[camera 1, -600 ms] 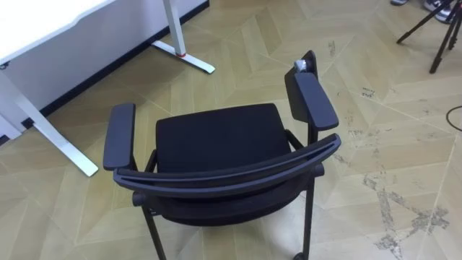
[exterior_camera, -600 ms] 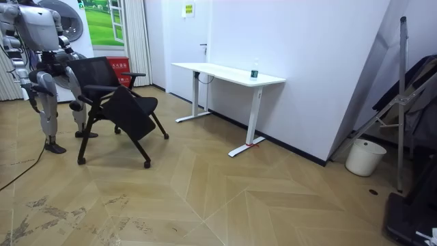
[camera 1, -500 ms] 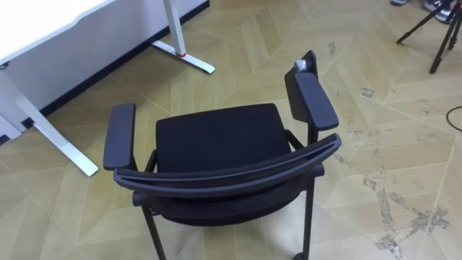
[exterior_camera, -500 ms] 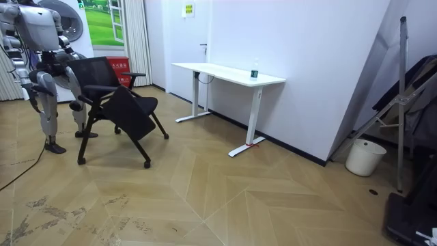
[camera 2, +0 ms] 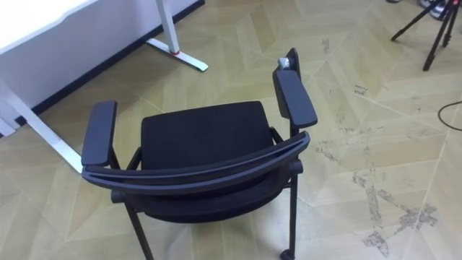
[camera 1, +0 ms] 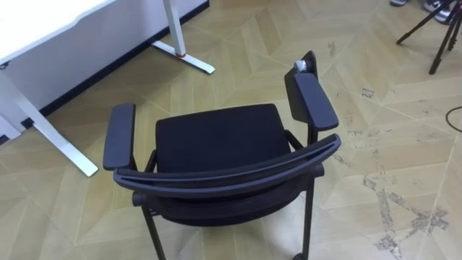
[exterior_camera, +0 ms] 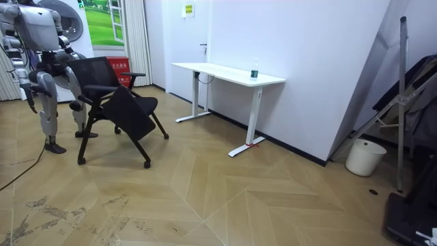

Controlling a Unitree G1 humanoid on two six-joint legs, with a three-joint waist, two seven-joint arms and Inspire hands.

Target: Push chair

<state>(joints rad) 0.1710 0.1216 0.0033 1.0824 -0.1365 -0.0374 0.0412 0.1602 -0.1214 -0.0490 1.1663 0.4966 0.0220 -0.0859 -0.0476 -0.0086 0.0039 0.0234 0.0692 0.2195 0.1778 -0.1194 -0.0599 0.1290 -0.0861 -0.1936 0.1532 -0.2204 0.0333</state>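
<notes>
Directly below the head camera, left eye view: black chair (camera 1: 216, 137), seen from behind and above. Curved backrest bar (camera 1: 231, 173) nearest, seat beyond it. Left armrest (camera 1: 120, 136) and right armrest (camera 1: 312, 101) both bare, nothing resting on them. Chair stands on herringbone wood floor (camera 1: 245, 43). White desk (camera 1: 43, 29) at far left, its foot (camera 1: 184, 56) ahead of the chair and apart from it. Dark tripod legs (camera 1: 433, 29) at far right. Grey scuff marks (camera 1: 393, 195) on the boards to the right.

Right eye view: same layout. One caster (camera 2: 287, 253) visible under the chair's near right leg.

Room view: robot stands upright at the room view's far left, just behind the chair, which faces toward the desk. Desk against the white wall, well apart from the chair, small bottle (exterior_camera: 255, 70) on its top. White bucket (exterior_camera: 360, 157) by the wall at the room view's right. Robot's right hand (exterior_camera: 31, 104) hangs low by its side, apart from the chair; it is open.
</notes>
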